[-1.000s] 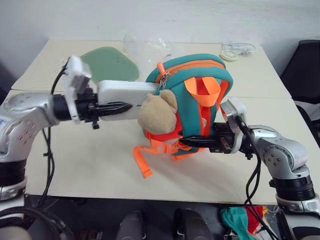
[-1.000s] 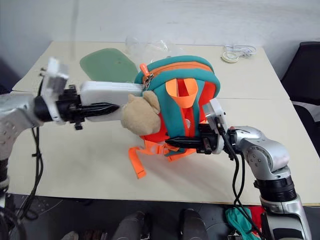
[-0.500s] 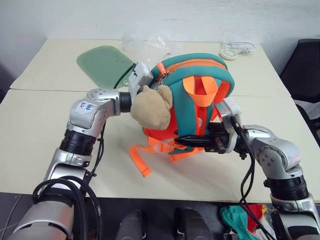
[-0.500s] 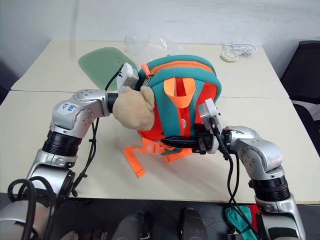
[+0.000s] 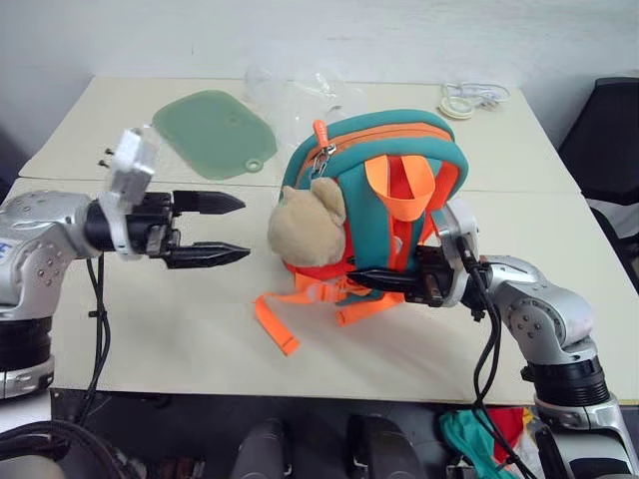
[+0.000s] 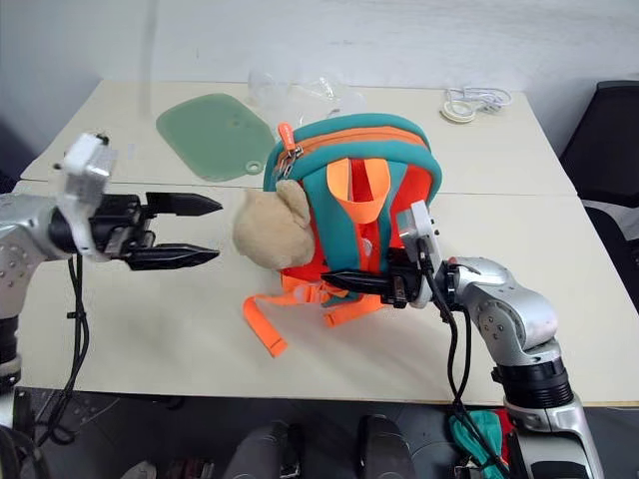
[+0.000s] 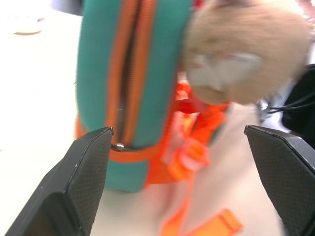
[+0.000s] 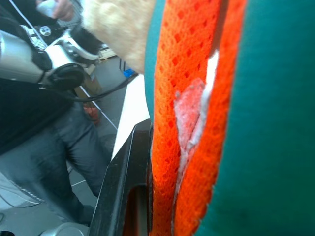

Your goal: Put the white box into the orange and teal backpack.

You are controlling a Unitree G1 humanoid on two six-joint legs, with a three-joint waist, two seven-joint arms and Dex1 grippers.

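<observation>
- Head views: your left gripper [image 5: 205,230] hangs over the tabletop [image 5: 150,309] with its fingers spread wide and empty, pointing at the backpack [image 5: 374,205] from a short way off. The backpack stands upright near the tabletop's middle, a tan plush toy [image 5: 305,225] hanging on the side facing that gripper. The white box can't be seen on the tabletop; I judge it is already inside the backpack.
- Your right gripper [image 6: 349,281] has its fingers closed on the backpack's lower orange part, steadying it. The fabric looks soft and light, so it will sag; hold it by a strap or edge, not the toy.
- Left wrist view: between the open fingers [image 7: 74,182] you look along the backpack's orange zip line; whether it gapes I cannot tell.
- Right wrist view: a finger [image 8: 125,182] presses against orange mesh.
- No brand or readable writing shows on the backpack.
</observation>
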